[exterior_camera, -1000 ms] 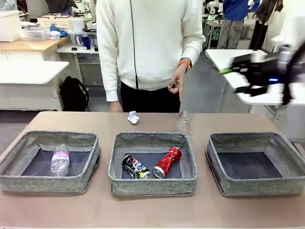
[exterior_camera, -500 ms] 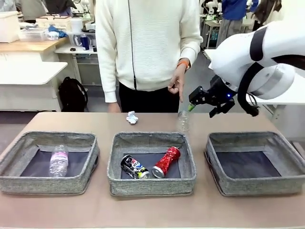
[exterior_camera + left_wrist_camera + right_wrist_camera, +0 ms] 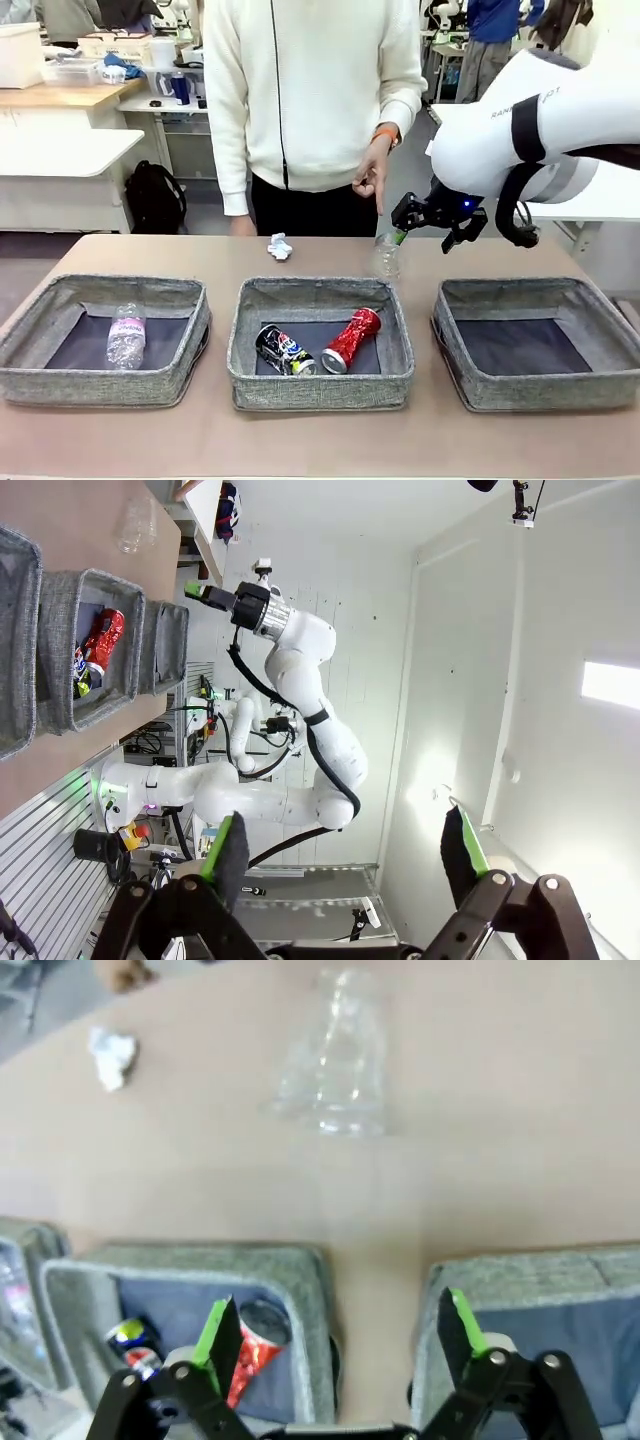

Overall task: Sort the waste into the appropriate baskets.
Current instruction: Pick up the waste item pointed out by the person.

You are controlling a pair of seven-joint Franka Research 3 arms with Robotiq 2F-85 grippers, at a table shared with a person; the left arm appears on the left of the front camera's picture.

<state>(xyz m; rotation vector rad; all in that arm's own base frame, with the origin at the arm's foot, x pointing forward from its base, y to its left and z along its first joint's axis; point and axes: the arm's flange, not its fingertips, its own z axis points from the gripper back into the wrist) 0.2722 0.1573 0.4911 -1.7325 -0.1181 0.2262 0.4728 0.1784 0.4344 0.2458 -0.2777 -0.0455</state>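
A clear plastic cup (image 3: 386, 255) (image 3: 335, 1060) stands on the table behind the middle basket (image 3: 320, 383). My right gripper (image 3: 422, 236) (image 3: 340, 1335) hovers open just right of and above it, with nothing between its fingers. A crumpled paper wad (image 3: 279, 246) (image 3: 112, 1055) lies farther left on the table. The middle basket holds a crushed red can (image 3: 351, 340) (image 3: 255, 1348) and a crushed dark can (image 3: 283, 350). A clear bottle (image 3: 126, 335) lies in the left basket (image 3: 100, 385). The right basket (image 3: 535, 390) (image 3: 520, 1275) has nothing in it. My left gripper (image 3: 345, 855) is open, off the table, facing the wall.
A person in a white sweater stands at the table's far edge, one hand (image 3: 373, 178) hanging just above the cup. The three baskets line the near half of the table. Bare tabletop runs between the baskets and around the cup and paper wad.
My right arm has swung in from the far right and come down toward the cup, still open. The waste and baskets have not moved.
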